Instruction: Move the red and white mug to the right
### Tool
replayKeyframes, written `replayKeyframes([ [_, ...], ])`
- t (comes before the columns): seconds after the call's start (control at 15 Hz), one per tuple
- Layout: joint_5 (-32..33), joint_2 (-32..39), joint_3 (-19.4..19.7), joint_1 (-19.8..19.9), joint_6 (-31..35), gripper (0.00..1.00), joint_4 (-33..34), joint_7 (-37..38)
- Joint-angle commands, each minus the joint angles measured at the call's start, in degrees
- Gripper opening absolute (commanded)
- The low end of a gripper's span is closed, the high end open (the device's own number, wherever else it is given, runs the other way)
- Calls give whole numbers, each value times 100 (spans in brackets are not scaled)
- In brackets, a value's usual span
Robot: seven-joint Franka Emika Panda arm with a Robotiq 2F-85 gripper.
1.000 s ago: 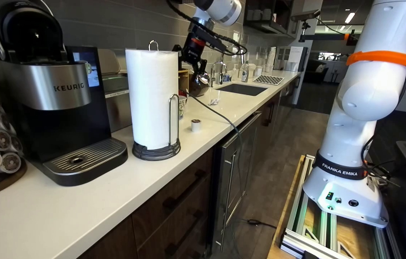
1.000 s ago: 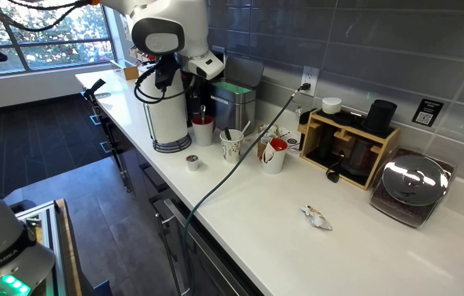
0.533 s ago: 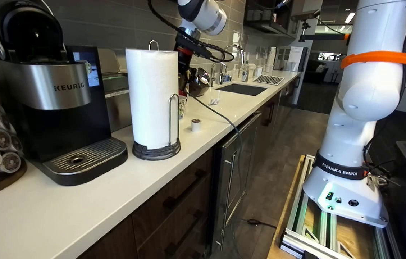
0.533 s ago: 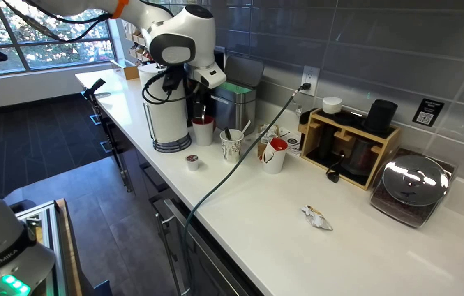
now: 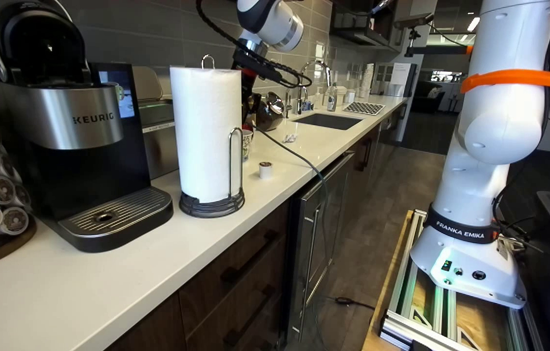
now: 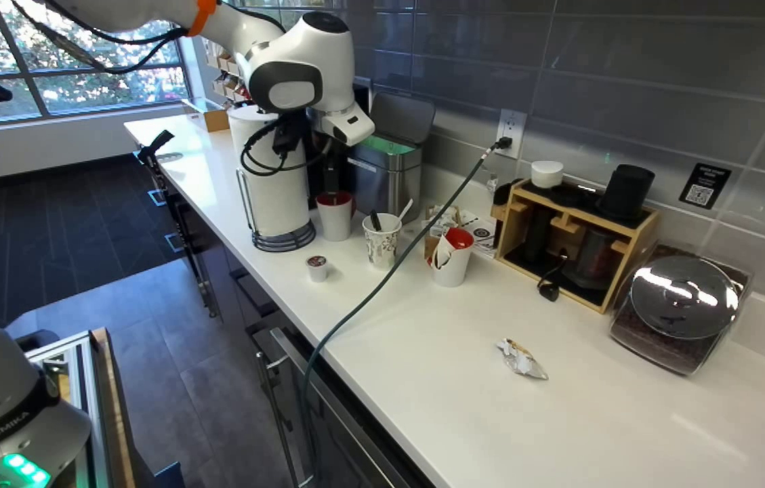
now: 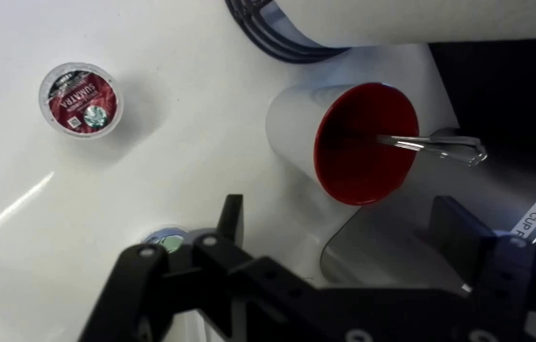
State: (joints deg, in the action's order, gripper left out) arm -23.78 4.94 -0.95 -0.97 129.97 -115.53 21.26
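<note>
outwardly, the mug [image 7: 341, 147] is coloured white, inside deep red; a shiny utensil [image 7: 431, 144] is held within; the hand [image 7: 341, 216] is spread wide.

Beside the white roll [image 6: 279, 203]: a mug [image 7: 341, 147], white outside, red inside; farther off, a white cup [image 6: 381, 245], dark-patterned.

In exterior view, my arm [image 5: 491, 124] white, orange band [image 5: 508, 79] upper right, black FRANKA EMIKA collar [image 5: 460, 230] and green-lit base [image 5: 474, 287] lower right. Wrist view: my gripper [image 7: 339, 213] black, grey screws [image 7: 359, 336], bottom of frame.
</note>
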Motion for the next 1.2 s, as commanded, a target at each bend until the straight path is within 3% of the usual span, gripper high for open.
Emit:
replayKeyframes([
  [0.0,38,414,-61,-71,153,100,260,88],
  [0.93,314,1515,2,-249,127,97,1059,488],
  [1.07,503,1560,74,-289,130,83,1084,690],
  [1.13,592,1579,100,-301,114,69,1097,782],
])
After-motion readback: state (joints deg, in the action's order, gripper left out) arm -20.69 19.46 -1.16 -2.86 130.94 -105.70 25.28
